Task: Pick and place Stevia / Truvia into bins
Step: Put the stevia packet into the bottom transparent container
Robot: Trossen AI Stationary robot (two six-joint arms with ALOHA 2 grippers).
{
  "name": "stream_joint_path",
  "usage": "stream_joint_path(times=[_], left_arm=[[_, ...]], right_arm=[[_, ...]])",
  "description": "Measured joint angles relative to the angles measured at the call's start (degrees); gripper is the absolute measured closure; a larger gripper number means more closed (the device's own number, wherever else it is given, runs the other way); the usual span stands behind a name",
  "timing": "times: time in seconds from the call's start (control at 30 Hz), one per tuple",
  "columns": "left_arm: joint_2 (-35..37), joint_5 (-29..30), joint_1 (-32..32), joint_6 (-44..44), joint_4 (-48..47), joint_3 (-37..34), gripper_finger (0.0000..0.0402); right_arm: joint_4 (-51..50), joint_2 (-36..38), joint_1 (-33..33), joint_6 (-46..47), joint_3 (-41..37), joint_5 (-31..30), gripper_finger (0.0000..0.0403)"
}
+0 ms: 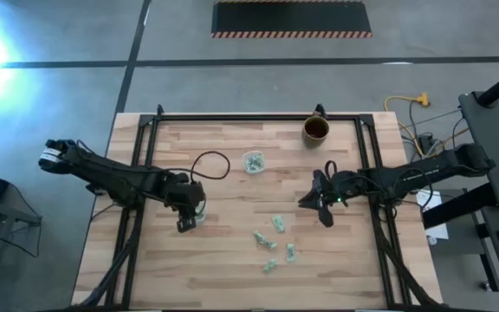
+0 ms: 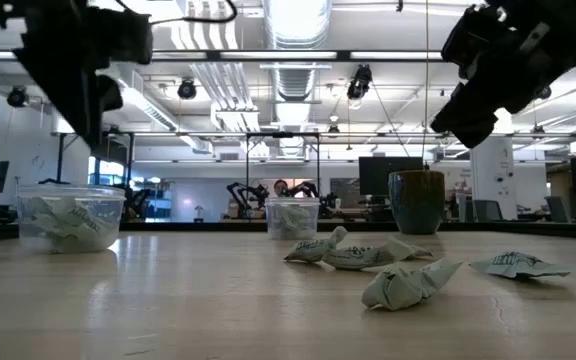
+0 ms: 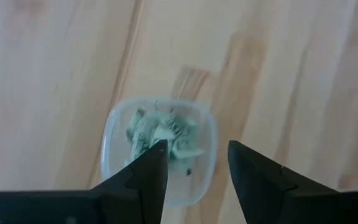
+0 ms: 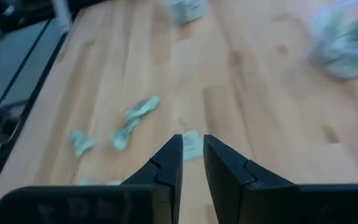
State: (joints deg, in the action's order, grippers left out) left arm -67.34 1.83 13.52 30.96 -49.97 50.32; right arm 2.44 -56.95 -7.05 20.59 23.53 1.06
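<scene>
Several pale green and white sachets lie crumpled on the wooden table, right of its middle, and show in the low view. One clear cup stands left of centre with sachets inside. A second clear cup with sachets stands farther back. My left gripper hangs open straight above the nearer cup. My right gripper hovers over the table's right half, its fingers a narrow gap apart. A sachet lies on the table just beyond its tips.
A brown mug stands near the table's far edge, right of centre. A black cable loops above the table from the left arm. A dark metal frame borders the tabletop. Bare wood lies along the near edge.
</scene>
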Motion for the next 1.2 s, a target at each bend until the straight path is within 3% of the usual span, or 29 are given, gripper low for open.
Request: stream_joint_path(times=[0.2,0.43,0.63,0.9,1.2], left_arm=[[0.03,0.93,0.03,-0.48,7.26,2.43,0.0251],[-2.32,6.82,0.04,-10.5,29.17,1.58,0.0251],[-11.94,7.5,0.0,-22.64,50.37,1.06,0.0251],[-26.96,1.08,0.0,-24.27,53.24,5.4,0.0251],[-36.74,-6.89,-0.02,-24.24,53.0,9.8,0.0251]], right_arm=[[1.63,-3.66,-2.03,-1.53,-0.13,2.42,0.0346],[11.17,-13.73,-3.21,-3.89,0.48,2.6,0.0346],[18.71,-20.27,-3.03,-0.94,0.59,1.97,0.0346],[20.32,-18.92,-3.12,-0.21,-0.07,3.78,0.0346],[20.12,-15.55,-3.12,0.64,-2.55,3.97,0.0346]])
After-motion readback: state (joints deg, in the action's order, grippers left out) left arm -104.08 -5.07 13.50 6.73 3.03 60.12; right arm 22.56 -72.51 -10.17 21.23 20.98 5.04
